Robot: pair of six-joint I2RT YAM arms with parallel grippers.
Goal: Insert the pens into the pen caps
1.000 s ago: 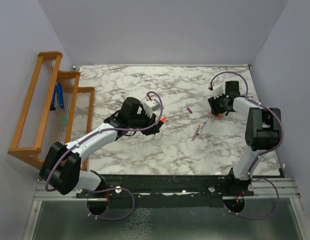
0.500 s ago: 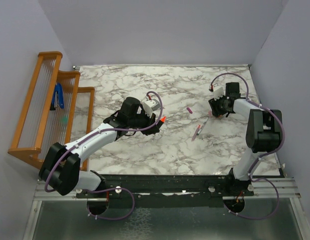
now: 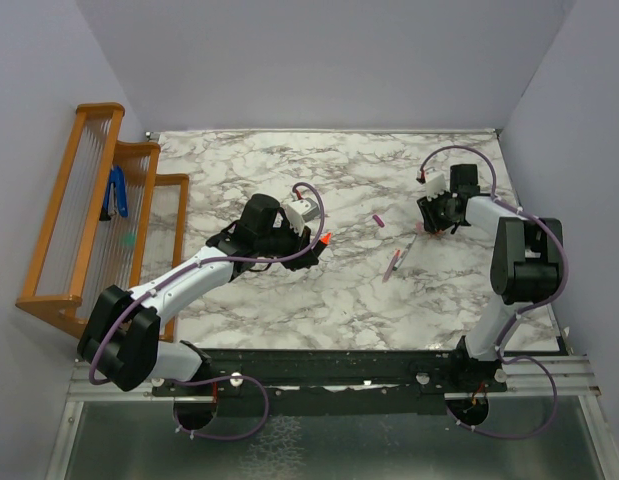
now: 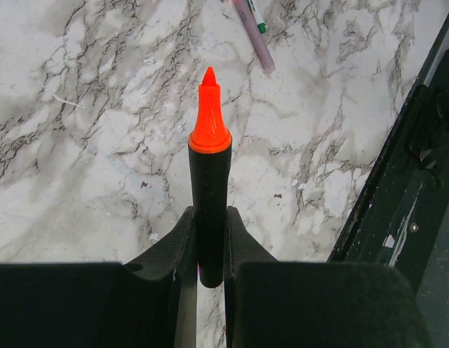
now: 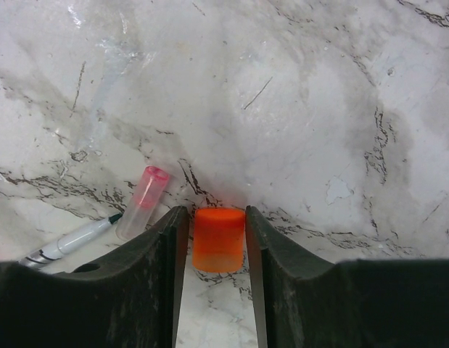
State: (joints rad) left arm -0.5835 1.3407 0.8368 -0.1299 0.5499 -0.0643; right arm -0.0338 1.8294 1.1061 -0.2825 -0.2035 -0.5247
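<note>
Top view: nothing capped yet; left tool (image 3: 316,243) mid-tabletop (image 3: 249,170), right tool (image 3: 436,226) far right, thin pens (image 3: 393,263) loose between them. Left wrist: marker (image 4: 209,196) clamped in narrow jaws, black barrel, bare orange tip pointing forward. Right wrist: orange cap (image 5: 218,239), stubby, not yet pinched, between still-closing fingers, down on the tabletop, pink cap (image 5: 143,192) just beside.

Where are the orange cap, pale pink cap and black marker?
orange cap (image 5: 218,239): right wrist view, mid side wall.
pale pink cap (image 5: 142,201): right wrist view, mid body.
black marker (image 4: 209,177): left wrist view, black barrel.
</note>
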